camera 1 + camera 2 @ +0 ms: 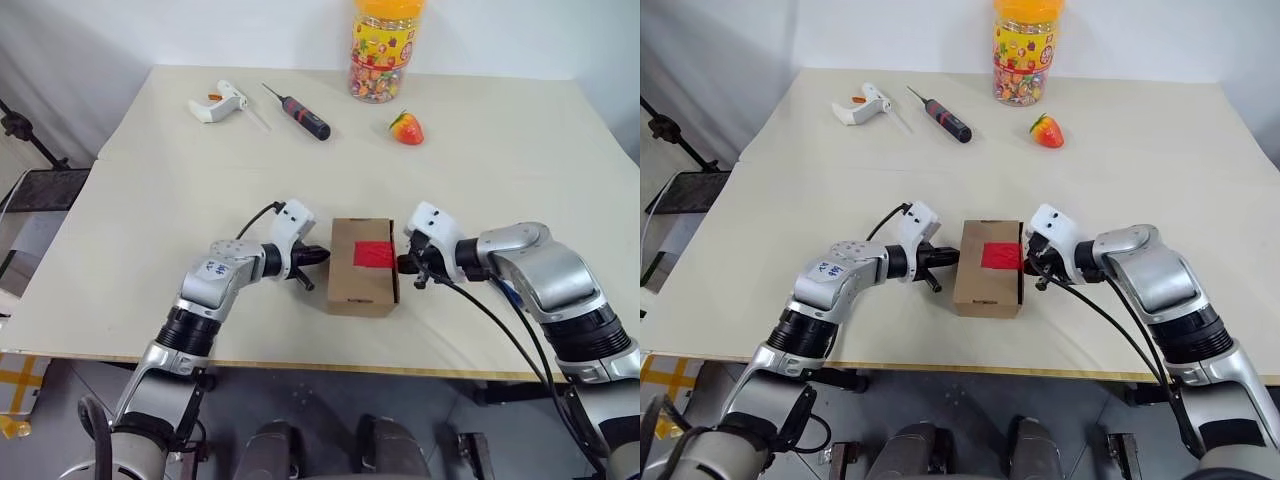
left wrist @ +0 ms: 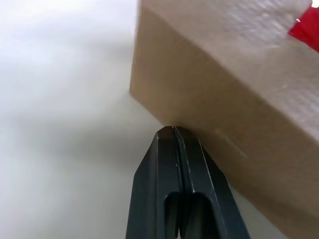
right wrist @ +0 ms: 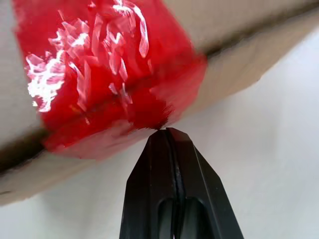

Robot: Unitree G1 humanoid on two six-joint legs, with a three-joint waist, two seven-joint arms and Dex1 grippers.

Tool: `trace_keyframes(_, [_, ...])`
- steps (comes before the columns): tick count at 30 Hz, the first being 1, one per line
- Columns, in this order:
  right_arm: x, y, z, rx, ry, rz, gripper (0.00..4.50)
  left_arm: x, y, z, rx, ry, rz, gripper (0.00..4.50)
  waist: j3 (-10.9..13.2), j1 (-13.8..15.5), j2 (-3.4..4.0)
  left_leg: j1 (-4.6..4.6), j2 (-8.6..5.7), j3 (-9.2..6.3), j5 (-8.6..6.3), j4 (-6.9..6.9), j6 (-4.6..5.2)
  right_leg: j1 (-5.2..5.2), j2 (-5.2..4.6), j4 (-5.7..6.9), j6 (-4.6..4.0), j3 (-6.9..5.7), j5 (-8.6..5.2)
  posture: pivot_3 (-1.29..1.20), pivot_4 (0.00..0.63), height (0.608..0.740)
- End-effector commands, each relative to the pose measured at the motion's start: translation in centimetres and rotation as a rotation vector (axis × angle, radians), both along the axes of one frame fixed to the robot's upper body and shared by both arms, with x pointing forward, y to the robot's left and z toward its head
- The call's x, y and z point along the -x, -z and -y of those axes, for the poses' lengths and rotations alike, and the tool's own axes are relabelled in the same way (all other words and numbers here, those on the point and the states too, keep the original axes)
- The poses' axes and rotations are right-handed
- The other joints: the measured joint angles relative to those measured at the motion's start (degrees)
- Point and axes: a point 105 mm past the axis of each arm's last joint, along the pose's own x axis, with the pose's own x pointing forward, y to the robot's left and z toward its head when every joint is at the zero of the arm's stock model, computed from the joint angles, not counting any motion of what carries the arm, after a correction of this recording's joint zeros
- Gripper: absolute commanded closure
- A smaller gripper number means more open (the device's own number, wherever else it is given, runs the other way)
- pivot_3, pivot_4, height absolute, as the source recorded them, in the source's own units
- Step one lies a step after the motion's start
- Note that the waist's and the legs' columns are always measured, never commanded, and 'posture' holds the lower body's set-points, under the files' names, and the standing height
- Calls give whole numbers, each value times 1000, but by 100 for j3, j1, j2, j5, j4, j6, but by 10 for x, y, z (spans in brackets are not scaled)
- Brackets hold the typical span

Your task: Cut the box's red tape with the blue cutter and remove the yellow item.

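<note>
The brown box (image 1: 360, 285) stands closed near the table's front edge, with the red tape (image 1: 375, 254) across its lid and down its right side. My left gripper (image 1: 322, 256) is shut and empty, its tip against the box's left wall (image 2: 209, 94). From the other side my right gripper (image 1: 403, 264) is also shut and empty, and its tip (image 3: 167, 130) touches the lower edge of the red tape (image 3: 99, 74). The blue cutter is partly hidden beneath my right arm, and the yellow item is out of view.
At the back of the table (image 1: 150, 200) lie a white glue gun (image 1: 217, 102), a black-and-red screwdriver (image 1: 300, 113) and a strawberry toy (image 1: 406, 128). A yellow-lidded candy jar (image 1: 386, 50) stands behind them. A black stand (image 1: 30, 140) is off the left edge.
</note>
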Motion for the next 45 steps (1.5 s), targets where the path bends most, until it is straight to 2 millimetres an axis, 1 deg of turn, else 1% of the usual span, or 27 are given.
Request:
trace_keyframes(1, [-5, -12, 13, 66, 49, 89, 4484, -7, -17, -6, -4, 1, 76, 4500, 0, 2, 0, 0, 0, 0, 0, 0, 0, 0, 0, 0, 0, 0, 0, 0, 150, 740])
trace_keyframes(4, [-13, -22, 34, 135, 128, 171, 4484, -12, -26, -18, -3, -13, 112, 4500, 0, -8, 0, -1, 1, 0, 0, 0, 0, -2, 0, 0, 0, 0, 0, 0, 150, 740])
trace_keyframes(5, [-14, -25, 38, 150, 141, 190, 4484, -12, -29, -20, 0, -12, 121, 4500, 0, -12, 0, -2, 1, 1, 0, -2, 0, -4, -1, 0, 0, 1, 0, 0, 150, 740])
trace_keyframes(7, [-16, -38, 49, 160, 183, 231, 4484, -10, -48, -23, 38, 23, 152, 4500, 0, -12, 0, -2, 2, 1, 0, -3, 0, -6, 0, 0, 0, 0, 0, 0, 150, 740])
trace_keyframes(8, [-16, -47, 51, 144, 196, 247, 4484, -8, -57, -22, 53, 49, 164, 4500, 0, -8, 0, -4, 2, 1, 0, -3, 0, -7, 0, -1, 0, 0, 0, 0, 150, 740])
trace_keyframes(9, [-16, -56, 48, 98, 207, 254, 4484, -5, -64, -20, 66, 74, 171, 4500, 0, -7, 0, -6, 2, 1, 0, -2, 0, -7, 0, 0, 0, 0, 0, 0, 150, 740])
trace_keyframes(10, [-17, -67, 42, 17, 216, 253, 4484, -3, -70, -17, 81, 102, 174, 4500, 0, -11, -1, -6, 2, 1, 0, -2, 0, -7, 0, 0, 0, 0, 0, 0, 150, 740])
trace_keyframes(12, [-16, -81, 31, -94, 220, 241, 4484, 2, -79, -9, 98, 152, 182, 4500, 0, -12, 0, -7, 2, 1, 0, -1, 0, -7, 0, 1, 0, 0, 0, 0, 150, 740])
trace_keyframes(14, [-15, -86, 21, -145, 201, 232, 4484, 8, -85, 2, 94, 225, 191, 4500, 0, -16, 0, -7, 4, 0, 0, -2, 0, -8, 2, 2, 0, -1, 0, 0, 150, 740])
trace_keyframes(15, [-15, -85, 17, -149, 198, 226, 4484, 9, -86, 8, 78, 254, 201, 4500, 0, -10, 0, -7, 4, -3, 0, -4, 0, -8, 3, 2, 0, -3, 0, 0, 150, 740])
trace_keyframes(18, [-15, -70, 10, -120, 184, 167, 3935, 9, -80, 19, 51, 294, 199, 4500, 0, 11, 0, -8, -3, -4, 0, -3, 0, -7, 1, 2, 0, -4, 0, 0, 150, 740])
trace_keyframes(25, [-16, -58, 6, -103, 193, 129, 1594, 12, -64, 34, -25, 391, 207, 4500, 0, -20, -1, -13, -11, 2, 0, -6, 0, -15, 5, 1, 0, -4, 0, 0, 150, 740])
trace_keyframes(28, [-14, -51, 8, -93, 198, 109, 729, 12, -52, 35, -67, 409, 200, 4500, 0, -9, -1, -13, -11, 2, 0, -6, 0, -15, 4, 1, 0, -3, 0, 0, 150, 740])
trace_keyframes(30, [-13, -47, 9, -89, 203, 98, 52, 13, -47, 35, -75, 415, 187, 4500, 0, -8, 0, -14, -11, 1, 0, -5, 0, -15, 4, 1, 0, -3, 0, 0, 150, 740])
trace_keyframes(34, [-13, -38, 10, -80, 206, 75, 17, 12, -40, 35, -87, 423, 180, 4500, -1, -12, -1, -11, -8, 2, 0, -5, 0, -14, 4, 3, 0, -2, 0, 0, 150, 740])
trace_keyframes(36, [-12, -30, 14, -50, 212, 64, 17, 12, -39, 35, -88, 424, 180, 4500, -1, -11, -2, -11, -8, 2, 0, -4, 0, -13, 4, 2, 0, -2, 0, 0, 150, 740])
trace_keyframes(42, [-13, -15, 36, 11, 258, 47, 17, 14, -37, 28, -94, 418, 171, 4500, -4, 10, -6, -5, -7, -4, 0, -2, 0, -3, 2, 3, 0, -3, 0, 0, 150, 740])
trace_keyframes(45, [-13, -11, 43, 21, 274, 39, 17, 16, -34, 26, -97, 417, 163, 4500, -9, 18, -10, 2, -4, -10, 0, -2, 0, 7, 0, 2, 0, -4, 0, 0, 150, 740])
